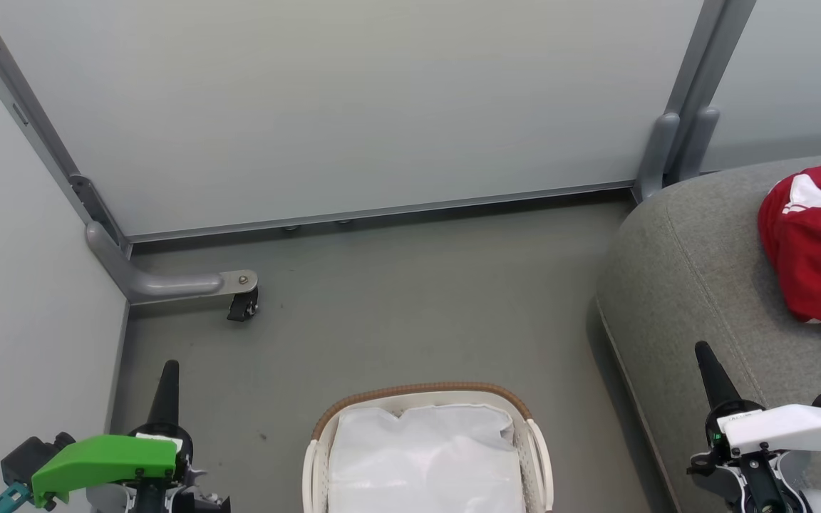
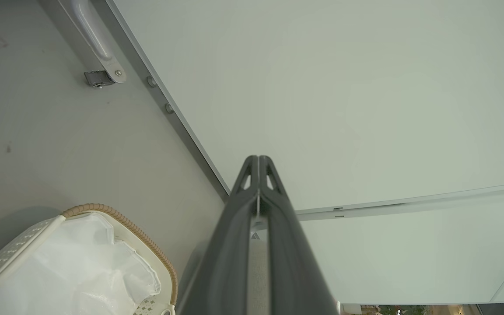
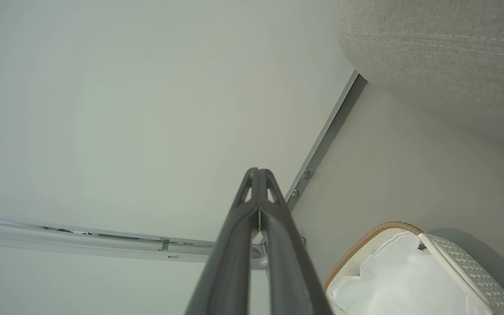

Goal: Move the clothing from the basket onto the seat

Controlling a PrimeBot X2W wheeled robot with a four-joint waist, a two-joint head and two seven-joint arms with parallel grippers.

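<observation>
The soft red fabric sports clothing with white panels (image 1: 820,249) is lying bunched on the large grey woven-fabric seat cushion (image 1: 688,285), well beyond the right gripper (image 1: 710,370) fingertips and off to their right. Both grippers are clenched on nothing. The left gripper (image 1: 167,388) is flanking the small white perforated plastic basket with the brown woven rim (image 1: 417,390), its plain white cloth liner (image 1: 425,456) lying uppermost. The risk, as I judge it, is that a garment is hiding under that liner, or that the loose heap is slipping off the rounded cushion.

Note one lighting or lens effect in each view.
Head view: soft, even light; red fabric clothing sharp. Left wrist view: straight wall rail bows; white perforated brown-rimmed plastic basket casts a soft shadow. Right wrist view: grey woven-fabric seat looks beige.
</observation>
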